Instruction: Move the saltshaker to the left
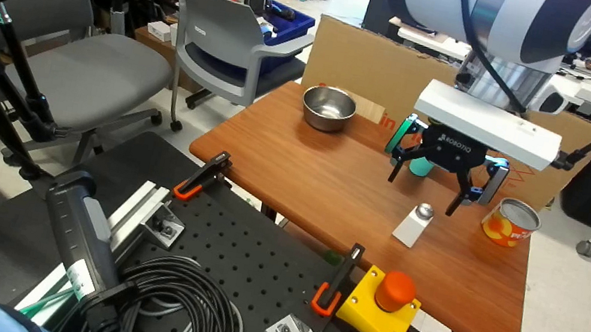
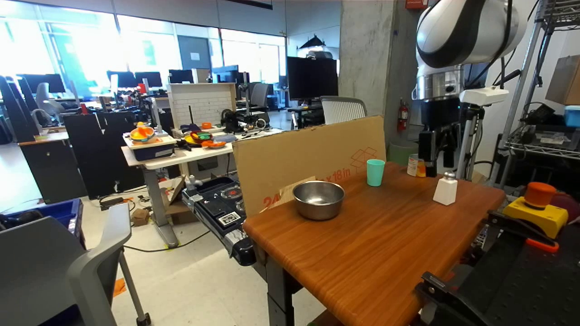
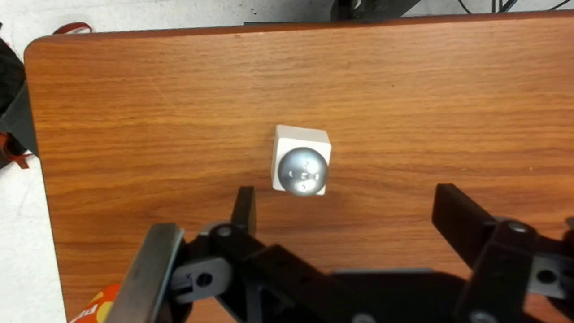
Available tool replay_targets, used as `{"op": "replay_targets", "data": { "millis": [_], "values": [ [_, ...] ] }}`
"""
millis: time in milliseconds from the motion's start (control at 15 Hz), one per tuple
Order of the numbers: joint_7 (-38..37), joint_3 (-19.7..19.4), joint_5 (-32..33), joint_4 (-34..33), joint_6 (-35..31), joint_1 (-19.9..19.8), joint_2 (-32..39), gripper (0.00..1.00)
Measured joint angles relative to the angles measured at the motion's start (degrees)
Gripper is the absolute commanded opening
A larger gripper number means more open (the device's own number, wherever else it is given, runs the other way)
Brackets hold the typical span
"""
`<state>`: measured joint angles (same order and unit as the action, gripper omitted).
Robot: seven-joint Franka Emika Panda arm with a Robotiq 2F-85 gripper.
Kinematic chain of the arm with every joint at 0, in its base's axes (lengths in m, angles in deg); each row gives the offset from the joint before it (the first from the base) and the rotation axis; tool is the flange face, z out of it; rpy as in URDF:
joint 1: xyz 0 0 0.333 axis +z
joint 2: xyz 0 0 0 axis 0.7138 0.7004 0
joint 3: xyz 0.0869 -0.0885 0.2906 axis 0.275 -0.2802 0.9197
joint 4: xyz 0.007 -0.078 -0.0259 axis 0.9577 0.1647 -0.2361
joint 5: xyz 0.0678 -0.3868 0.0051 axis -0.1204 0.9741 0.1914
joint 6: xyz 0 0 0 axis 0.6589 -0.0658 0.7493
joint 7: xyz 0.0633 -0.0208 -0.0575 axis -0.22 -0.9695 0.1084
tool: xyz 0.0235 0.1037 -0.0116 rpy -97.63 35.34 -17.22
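The saltshaker is a small white tapered block with a round metal cap. It stands upright on the wooden table in both exterior views. In the wrist view the saltshaker is seen from above, near the middle and just beyond the fingertips. My gripper is open and empty, above the table and apart from the shaker. In the wrist view the gripper has its fingers wide apart, and the shaker lies nearer the left finger. The gripper also shows in an exterior view.
A teal cup, a metal bowl and an orange-labelled can stand on the table. A cardboard sheet lines one edge. A yellow emergency-stop box and clamps are at the opposite edge.
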<state>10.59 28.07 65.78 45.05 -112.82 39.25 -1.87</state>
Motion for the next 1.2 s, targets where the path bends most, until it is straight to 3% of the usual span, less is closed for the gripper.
{"op": "replay_targets", "data": {
  "millis": [200,333,867,1200],
  "values": [
    [-3.7,0.0,1.3,-1.5,0.0,0.0,2.6,1.00],
    [-5.5,0.0,1.6,-2.6,0.0,0.0,4.3,0.74],
    [-11.3,-0.7,2.0,-6.1,1.0,0.0,8.3,0.12],
    [-13.4,-1.5,2.1,-7.8,5.0,-0.1,8.4,0.12]
  ]
}}
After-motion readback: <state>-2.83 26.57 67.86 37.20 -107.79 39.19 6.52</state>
